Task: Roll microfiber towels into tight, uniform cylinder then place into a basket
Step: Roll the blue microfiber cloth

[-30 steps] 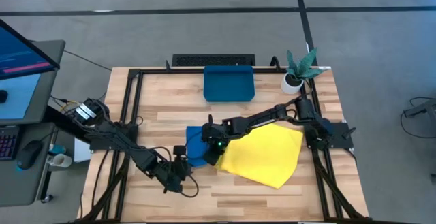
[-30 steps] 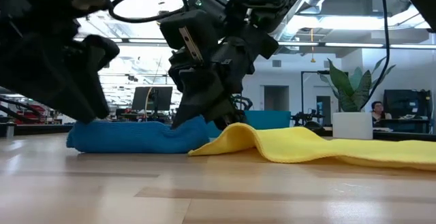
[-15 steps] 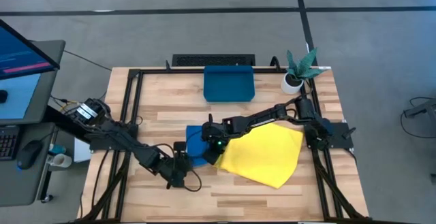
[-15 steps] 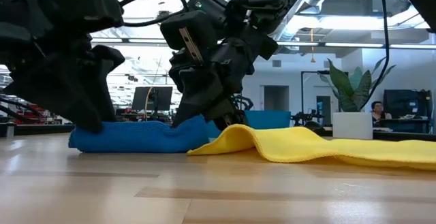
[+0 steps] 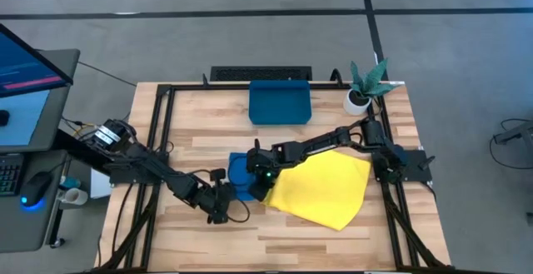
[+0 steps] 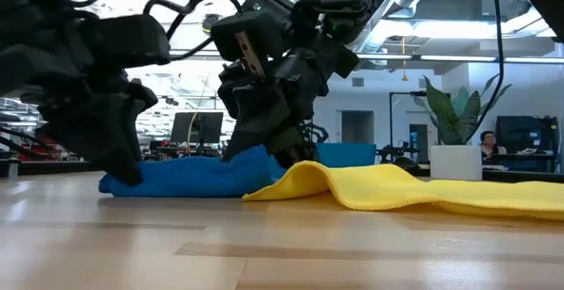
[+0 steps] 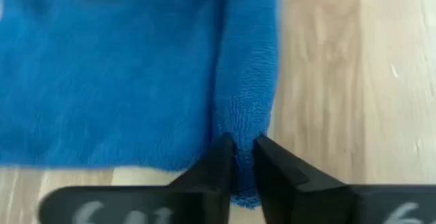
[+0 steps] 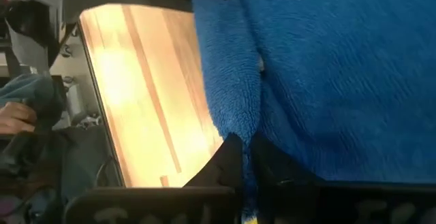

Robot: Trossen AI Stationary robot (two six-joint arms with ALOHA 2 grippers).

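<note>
left gripper (image 5: 223,206): pinched shut on the blue towel (image 5: 239,176) near edge
right gripper (image 5: 260,182): clamped shut on its far edge, beside the yellow towel (image 5: 323,189)
roll: both edges best kept level, tension even
basket (image 5: 280,102): well apart, unused

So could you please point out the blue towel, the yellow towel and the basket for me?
blue towel (image 6: 189,174): low view, middle of its bunched front face.
yellow towel (image 5: 325,186): high view, centre of the flat cloth.
basket (image 5: 280,104): high view, bare floor of the bin.
</note>
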